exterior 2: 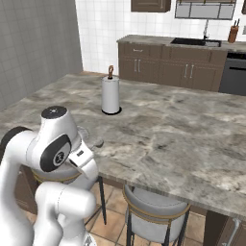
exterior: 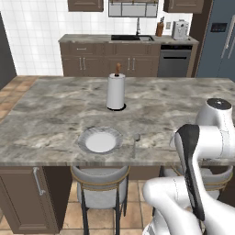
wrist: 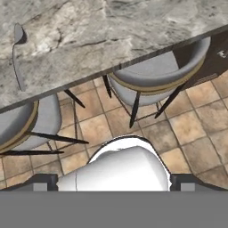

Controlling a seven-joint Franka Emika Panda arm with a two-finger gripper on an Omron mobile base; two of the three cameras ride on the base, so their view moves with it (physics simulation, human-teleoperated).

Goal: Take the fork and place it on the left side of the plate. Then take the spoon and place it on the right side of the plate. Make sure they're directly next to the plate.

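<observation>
Fig.: plate (exterior: 100, 140) sat near the front edge of the marble island (exterior: 55, 98), w/ spoon (exterior: 135, 144) just beside its right rim, handle toward the edge; spoon also seen from my hand cam (wrist: 18, 55). My claw stood fully open, holding nothing, off the counter above the stools (wrist: 156, 73). Fork's place I couldn't tell. Paper towel roll (exterior: 115, 91) stood behind the plate. Judged step: spoon looked placed; next move called for locating the fork, approx. left of plate.
</observation>
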